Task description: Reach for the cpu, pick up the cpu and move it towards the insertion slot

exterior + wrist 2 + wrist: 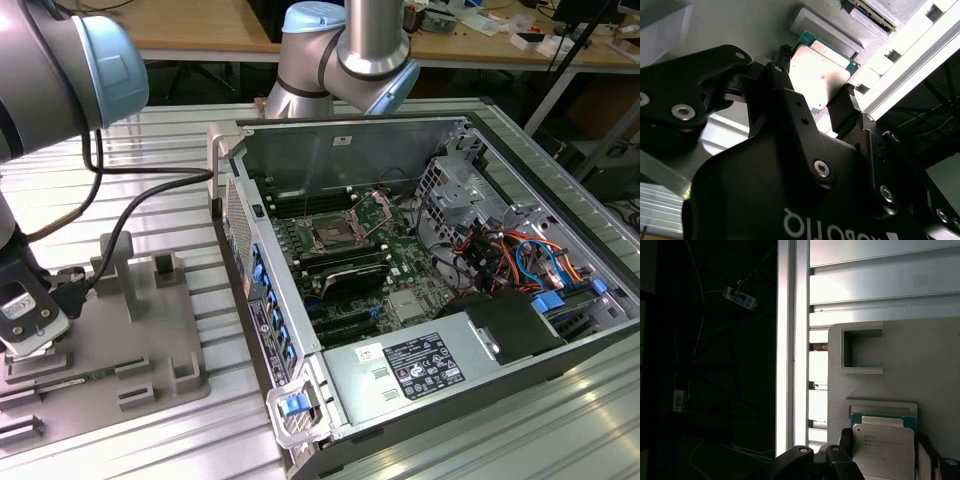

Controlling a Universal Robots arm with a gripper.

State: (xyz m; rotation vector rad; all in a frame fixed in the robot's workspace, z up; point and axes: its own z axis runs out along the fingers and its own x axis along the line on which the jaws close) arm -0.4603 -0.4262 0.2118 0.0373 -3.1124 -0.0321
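The cpu (884, 449) is a flat square chip with a shiny silver top and a thin green rim. It lies in a grey holder on the fixture plate (120, 345), at the exterior view's left. My gripper (30, 350) is low over that plate. In both wrist views its black fingers (850, 107) press against two opposite edges of the cpu (820, 72), so it is shut on the chip. The insertion slot (330, 237), a dark square socket in a silvery frame, sits on the green board inside the open computer case, far to the exterior view's right of the gripper.
Grey blocks and posts (125, 265) stand up from the fixture plate near the gripper. The case wall (245, 270) with blue clips rises between plate and board. Cables (500, 250) and a power supply (420, 365) fill the case's right side. The table edge (790, 340) runs beside the plate.
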